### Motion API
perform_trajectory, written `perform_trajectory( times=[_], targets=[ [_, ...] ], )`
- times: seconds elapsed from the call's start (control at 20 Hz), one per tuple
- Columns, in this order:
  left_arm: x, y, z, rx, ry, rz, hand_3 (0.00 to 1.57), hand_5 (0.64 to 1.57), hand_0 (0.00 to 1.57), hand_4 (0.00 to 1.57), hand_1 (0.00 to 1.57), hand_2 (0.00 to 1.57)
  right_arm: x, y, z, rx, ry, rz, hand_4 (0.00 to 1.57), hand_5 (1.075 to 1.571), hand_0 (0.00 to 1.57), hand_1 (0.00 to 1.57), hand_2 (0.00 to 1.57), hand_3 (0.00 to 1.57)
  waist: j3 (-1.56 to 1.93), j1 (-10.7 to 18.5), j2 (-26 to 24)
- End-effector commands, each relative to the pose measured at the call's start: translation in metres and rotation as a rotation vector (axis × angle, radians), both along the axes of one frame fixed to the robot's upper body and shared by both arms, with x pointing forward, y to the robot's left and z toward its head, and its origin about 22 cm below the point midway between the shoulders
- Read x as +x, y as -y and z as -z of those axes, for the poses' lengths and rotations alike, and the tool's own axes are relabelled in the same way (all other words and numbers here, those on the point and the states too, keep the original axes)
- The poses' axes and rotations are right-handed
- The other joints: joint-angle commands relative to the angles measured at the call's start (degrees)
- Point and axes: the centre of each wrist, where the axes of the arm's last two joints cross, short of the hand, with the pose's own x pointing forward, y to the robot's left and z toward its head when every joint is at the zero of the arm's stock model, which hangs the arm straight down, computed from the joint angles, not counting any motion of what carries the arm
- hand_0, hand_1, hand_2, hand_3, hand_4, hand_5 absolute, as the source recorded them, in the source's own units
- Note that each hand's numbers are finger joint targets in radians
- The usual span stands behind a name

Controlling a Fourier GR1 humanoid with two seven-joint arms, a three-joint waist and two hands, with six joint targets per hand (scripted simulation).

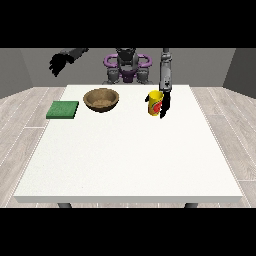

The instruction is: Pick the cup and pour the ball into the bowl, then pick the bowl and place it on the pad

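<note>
Cup (155, 102), yellow, stands near the table's (130, 160) far edge, touching the hand at the view's right (164, 106); its fingers' state we cannot tell. We judge it light, rigid; grasp mid-wall.

Yellow cup (155, 102) with a red marking on its side, upright on the far part of the counter (130, 160), right of centre. Brown wooden bowl (101, 99), round and shallow, upright with its opening upward, left of the cup and well apart from it. Green square pad (63, 109), flat on the counter near its left edge, just left of the bowl.
</note>
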Motion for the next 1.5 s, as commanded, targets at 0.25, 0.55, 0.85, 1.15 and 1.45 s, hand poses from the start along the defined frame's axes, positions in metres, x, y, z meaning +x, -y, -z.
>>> perform_trajectory(
  times=[0.25,0.55,0.85,1.15,1.45],
  targets=[
    [-0.004,-0.016,0.019,0.154,-0.003,-0.151,1.57,1.457,1.28,1.37,1.28,1.57,-0.012,0.025,-0.019,0.000,0.033,-0.052,0.64,1.568,0.00,0.00,0.00,0.16,0.00,-5.0,1.6],
    [0.030,0.034,-0.019,0.315,-0.057,-0.098,1.57,1.432,1.27,1.40,1.27,1.57,0.010,0.064,-0.022,0.029,-0.127,0.040,0.64,1.567,0.00,0.00,0.00,0.29,0.12,-0.2,-8.2],
    [0.040,0.070,-0.031,0.738,-0.013,-0.134,1.57,1.525,1.34,1.41,1.34,1.57,0.007,0.071,0.011,0.040,-0.192,0.037,0.63,1.562,0.00,0.00,0.00,0.25,0.43,-0.3,-12.0],
    [0.044,0.113,-0.029,1.064,-0.090,-0.118,1.57,1.531,1.37,1.45,1.37,1.57,0.001,0.075,0.047,0.072,-0.290,0.035,0.68,1.561,0.00,0.00,0.00,0.08,0.29,0.9,-16.6],
    [0.043,0.178,-0.039,1.267,-0.106,-0.090,1.57,1.545,1.36,1.44,1.36,1.57,-0.005,0.106,0.055,0.063,-0.310,0.076,0.68,1.559,0.00,0.00,0.00,0.00,0.18,2.8,-17.1]
  ],
)
